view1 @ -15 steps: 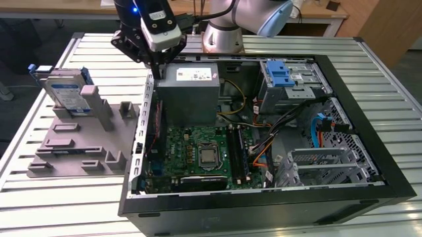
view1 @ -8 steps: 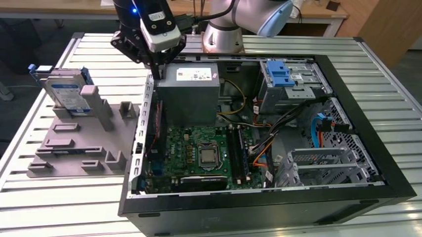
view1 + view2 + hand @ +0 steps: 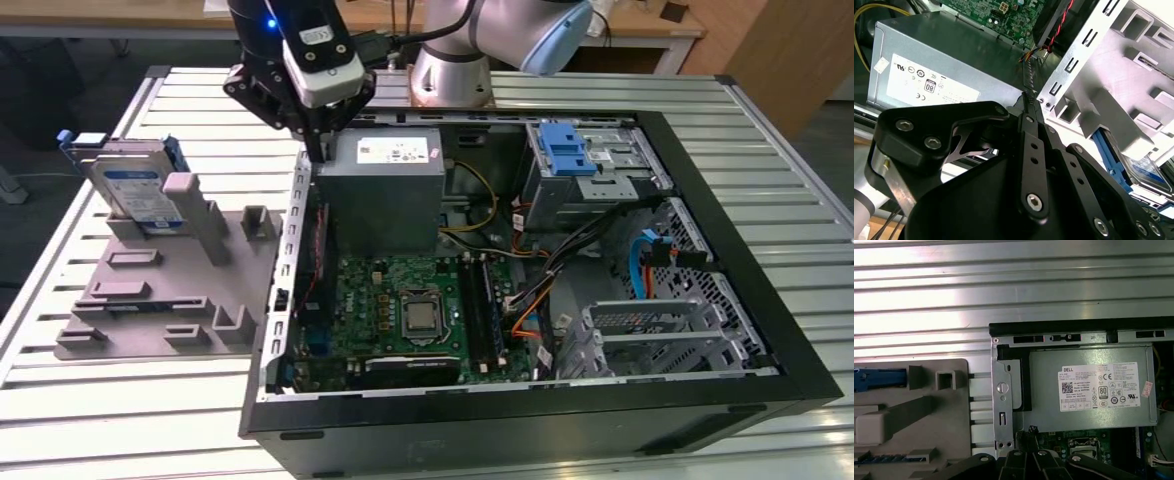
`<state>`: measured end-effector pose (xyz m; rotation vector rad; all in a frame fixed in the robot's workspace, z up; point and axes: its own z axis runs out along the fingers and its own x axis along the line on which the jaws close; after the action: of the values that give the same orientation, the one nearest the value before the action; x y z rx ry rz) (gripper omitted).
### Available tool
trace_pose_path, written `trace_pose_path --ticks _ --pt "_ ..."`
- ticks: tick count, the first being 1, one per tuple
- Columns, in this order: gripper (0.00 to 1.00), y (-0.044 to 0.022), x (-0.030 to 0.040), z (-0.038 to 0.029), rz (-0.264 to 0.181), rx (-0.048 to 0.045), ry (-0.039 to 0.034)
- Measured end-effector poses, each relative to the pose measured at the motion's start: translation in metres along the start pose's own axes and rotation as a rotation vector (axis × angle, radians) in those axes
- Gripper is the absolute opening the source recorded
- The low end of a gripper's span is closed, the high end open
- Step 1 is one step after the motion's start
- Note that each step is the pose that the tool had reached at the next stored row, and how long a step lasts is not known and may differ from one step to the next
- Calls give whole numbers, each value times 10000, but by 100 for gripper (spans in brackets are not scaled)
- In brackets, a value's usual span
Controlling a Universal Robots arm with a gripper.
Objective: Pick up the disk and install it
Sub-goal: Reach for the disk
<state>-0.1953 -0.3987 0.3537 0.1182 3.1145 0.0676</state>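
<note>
The disk [image 3: 134,188] stands on edge in a slot at the far end of the grey holder [image 3: 160,290], on the exterior view's left, its blue-and-white label facing out. A blue edge of the disk [image 3: 1146,172] shows behind the holder's posts in the second wrist view. In the first wrist view, a blue rail of the disk [image 3: 879,379] is visible. My gripper [image 3: 318,152] hangs over the computer case's left wall, beside the power supply and well to the right of the disk. Its fingers [image 3: 1026,107] meet at the tips with nothing between them. The gripper [image 3: 1029,435] points down at the case edge.
The open computer case [image 3: 747,395] lies flat on the slatted metal table [image 3: 80,400]. Inside it are the grey power supply [image 3: 387,190], the green motherboard [image 3: 414,310], loose cables and a drive bay with a blue latch [image 3: 574,150]. The holder's posts stand between gripper and disk.
</note>
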Motion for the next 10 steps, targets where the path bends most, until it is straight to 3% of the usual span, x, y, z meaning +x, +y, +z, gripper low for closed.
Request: trace_pose_path --ticks 10 --pt "11 -1 10 18 0 0 1"
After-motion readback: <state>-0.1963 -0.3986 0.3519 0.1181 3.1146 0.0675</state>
